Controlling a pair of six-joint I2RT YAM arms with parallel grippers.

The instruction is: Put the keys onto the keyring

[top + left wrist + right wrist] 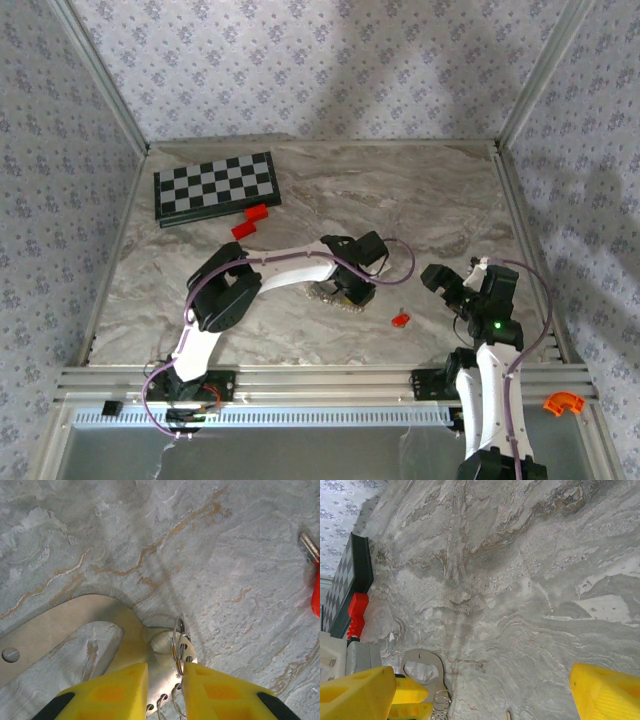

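Left pincer (pixel 165 672) is part open over the keyring (pixel 75 615); right pincer (pixel 485 680) is held wide open; red key (pixel 400 320) is seen loose nearby.

Red key (pixel 315 591) cut by right edge; keyring (pixel 132 625) lower part behind left fingers (pixel 220 692).

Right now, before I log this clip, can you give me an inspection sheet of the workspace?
Surface: marbled table, no spills seen.
Job's things: keyring lying flat near the centre; red key lying apart, to its right.
Clutter: chessboard at far left; red blocks at its near edge.
Fingers: left fingers part open over the keyring's ring end; right fingers wide open, holding nothing.
Cables: purple cables run along both arms.
Surroundings: patterned walls; orange piece on the near rail.
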